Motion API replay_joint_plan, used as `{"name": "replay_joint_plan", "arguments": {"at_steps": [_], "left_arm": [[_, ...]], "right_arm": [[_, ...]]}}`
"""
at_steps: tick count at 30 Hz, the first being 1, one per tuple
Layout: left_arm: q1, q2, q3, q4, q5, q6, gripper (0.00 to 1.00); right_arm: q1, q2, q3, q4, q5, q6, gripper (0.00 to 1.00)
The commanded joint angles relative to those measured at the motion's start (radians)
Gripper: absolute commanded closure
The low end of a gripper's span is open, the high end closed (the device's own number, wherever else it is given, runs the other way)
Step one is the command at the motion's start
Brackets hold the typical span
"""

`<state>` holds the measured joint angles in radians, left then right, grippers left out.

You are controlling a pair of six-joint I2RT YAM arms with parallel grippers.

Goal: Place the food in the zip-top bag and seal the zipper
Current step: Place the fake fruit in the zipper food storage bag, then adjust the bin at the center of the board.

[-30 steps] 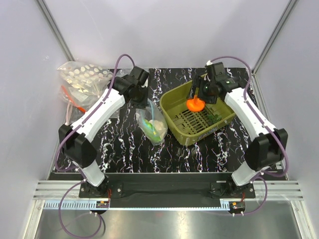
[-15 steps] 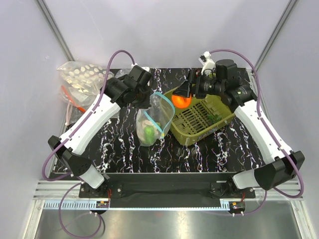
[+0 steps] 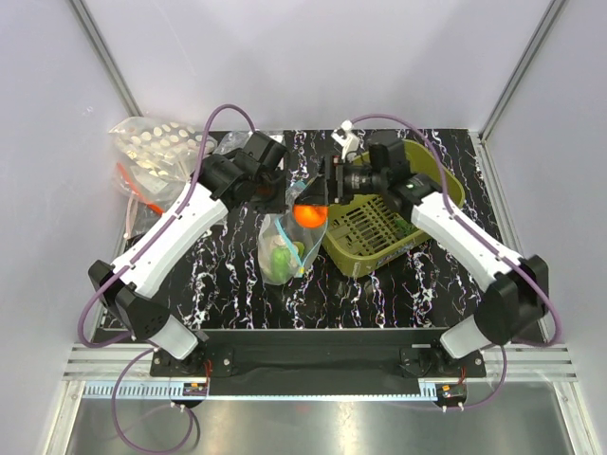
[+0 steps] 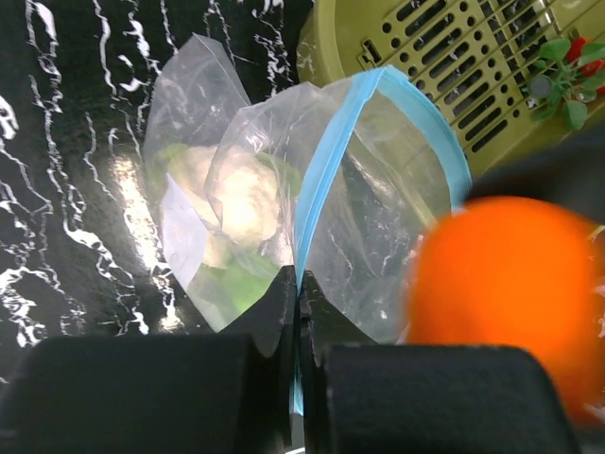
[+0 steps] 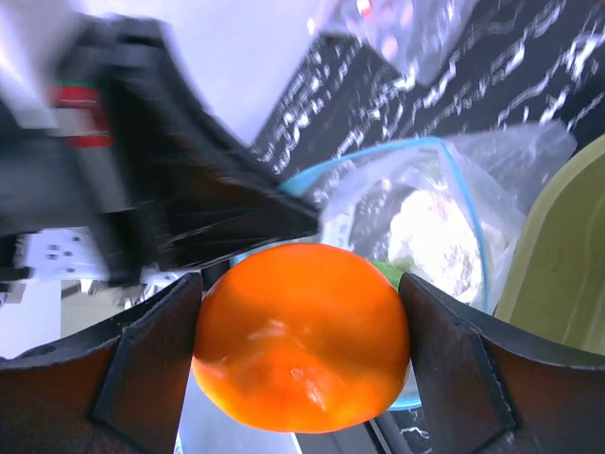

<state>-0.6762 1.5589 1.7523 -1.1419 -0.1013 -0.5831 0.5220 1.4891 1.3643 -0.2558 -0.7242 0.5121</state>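
My left gripper (image 4: pixel 301 293) is shut on the teal-blue zipper (image 4: pixel 326 170) of the clear zip-top bag (image 3: pixel 283 248) and holds the bag up with its mouth open. A cream piece (image 4: pixel 248 194) and green pieces (image 4: pixel 236 284) lie inside the bag. My right gripper (image 5: pixel 302 336) is shut on the round orange piece (image 5: pixel 301 336) and holds it at the bag's mouth (image 3: pixel 308 214). In the right wrist view the bag's blue rim (image 5: pixel 468 213) sits just behind the orange piece. The left gripper (image 3: pixel 275 194) is right beside the right gripper (image 3: pixel 318 201).
An olive green basket (image 3: pixel 432 194) stands right of the bag with a small green and red sprig (image 4: pixel 565 76) in it. At the far left lie a clear bag of white round pieces (image 3: pixel 156 142) and a bag with a red-orange strip (image 3: pixel 137 190).
My right gripper has carried the orange piece left, from over the basket to the bag's mouth. My left gripper has kept the bag lifted and open.
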Motion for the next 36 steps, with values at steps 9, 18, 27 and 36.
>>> {"name": "replay_joint_plan", "arguments": {"at_steps": [9,18,27,36], "left_arm": [[0.072,-0.080,-0.039,0.097,0.097,-0.026,1.00],[0.138,-0.063,-0.054,0.105,0.092,0.009,1.00],[0.237,-0.031,-0.074,0.116,0.071,0.032,1.00],[0.331,-0.027,-0.169,0.097,-0.002,0.092,1.00]], "right_arm": [[0.092,0.125,0.108,-0.137,0.259,-0.093,0.00],[0.035,-0.004,0.252,-0.398,0.620,-0.103,0.03],[-0.250,-0.125,0.171,-0.736,0.897,-0.007,0.06],[-0.451,-0.047,0.194,-0.951,0.889,0.072,0.00]]}}
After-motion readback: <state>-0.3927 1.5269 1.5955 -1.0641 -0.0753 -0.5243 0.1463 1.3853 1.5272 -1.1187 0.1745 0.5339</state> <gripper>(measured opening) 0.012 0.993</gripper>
